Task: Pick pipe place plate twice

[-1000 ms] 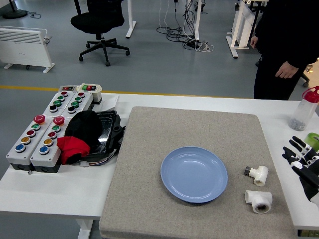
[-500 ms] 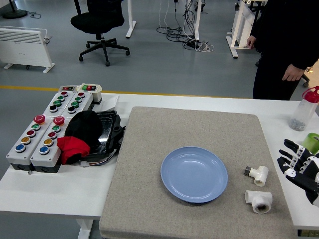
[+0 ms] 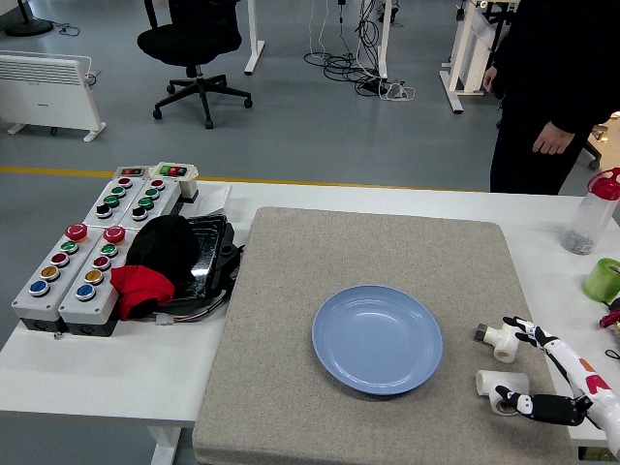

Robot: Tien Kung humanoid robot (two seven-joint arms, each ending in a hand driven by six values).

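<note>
While both white plastic pipe fittings [image 3: 502,339] lie right of the empty round blue plate [image 3: 377,338], the right hand [image 3: 542,373] spreads open beside them; light, rigid, slippery — grip the barrel.

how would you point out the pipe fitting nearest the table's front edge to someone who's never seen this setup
Find the grey felt mat on the white table, then the blue plate on it. Right of the plate lie two white pipe fittings; the one meant is the nearer pipe fitting, short and stubby, with the right hand spread around it. The farther fitting is a tee with a dark stub on its left end.
</note>
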